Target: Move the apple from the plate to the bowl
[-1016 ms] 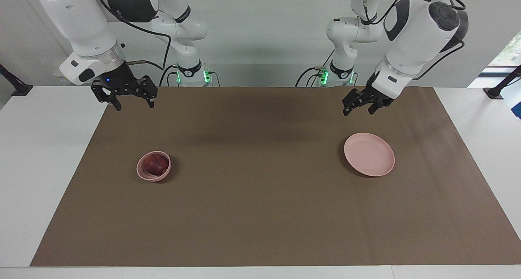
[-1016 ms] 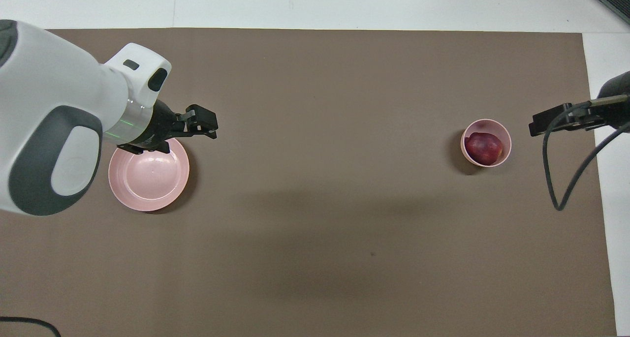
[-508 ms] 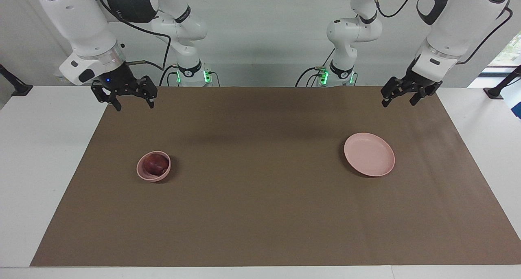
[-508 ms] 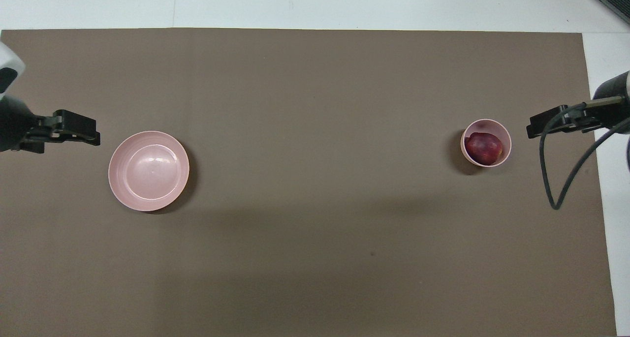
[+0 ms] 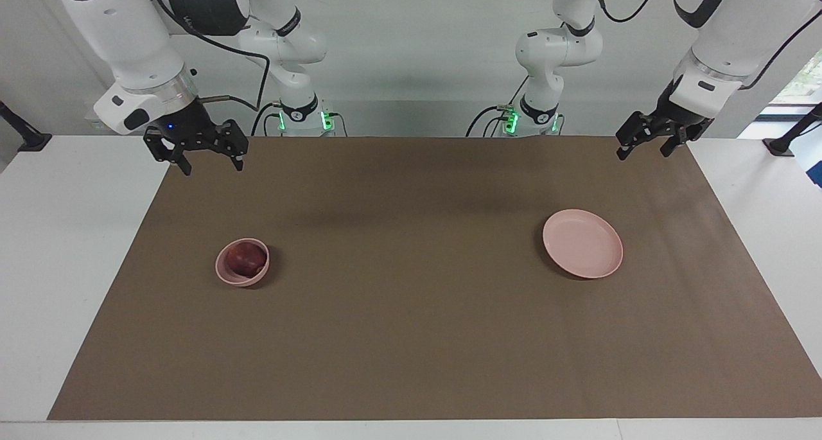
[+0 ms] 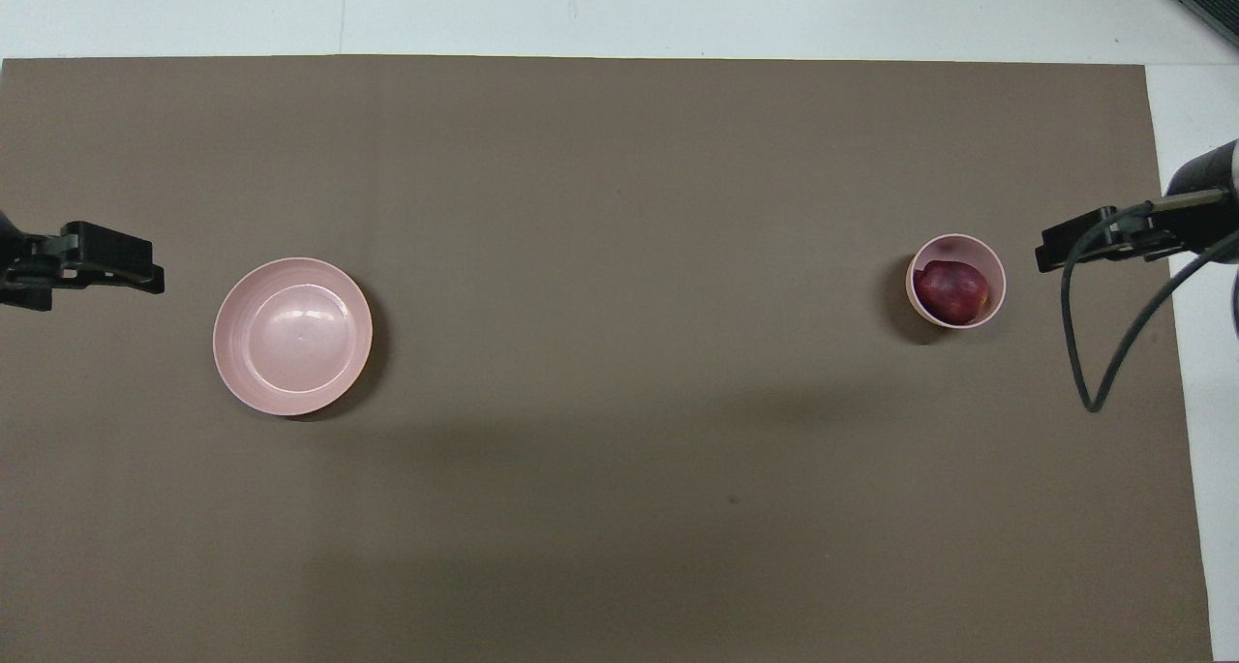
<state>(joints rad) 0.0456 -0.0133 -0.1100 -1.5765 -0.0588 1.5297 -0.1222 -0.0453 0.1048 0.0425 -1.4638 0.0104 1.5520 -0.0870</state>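
The dark red apple (image 5: 247,257) (image 6: 951,290) lies inside the small pink bowl (image 5: 226,273) (image 6: 971,252) toward the right arm's end of the table. Toward the left arm's end the wide pink plate (image 5: 583,243) (image 6: 292,336) holds nothing. My left gripper (image 5: 646,148) (image 6: 145,261) hangs open and empty in the air over the brown mat's edge by the left arm's base, apart from the plate. Over the mat's corner by its own base my right gripper (image 5: 213,166) (image 6: 1050,247) is raised, open and empty, away from the bowl.
A brown mat (image 5: 411,299) (image 6: 619,498) covers most of the white table (image 5: 64,247). A black cable (image 6: 1089,353) loops down from the right arm's wrist. The arms' bases (image 5: 302,115) stand at the table's robot edge.
The left arm has drawn back from above the plate, rising toward its own end of the table, and is slowing. The right arm, apple, bowl and plate have stayed put.
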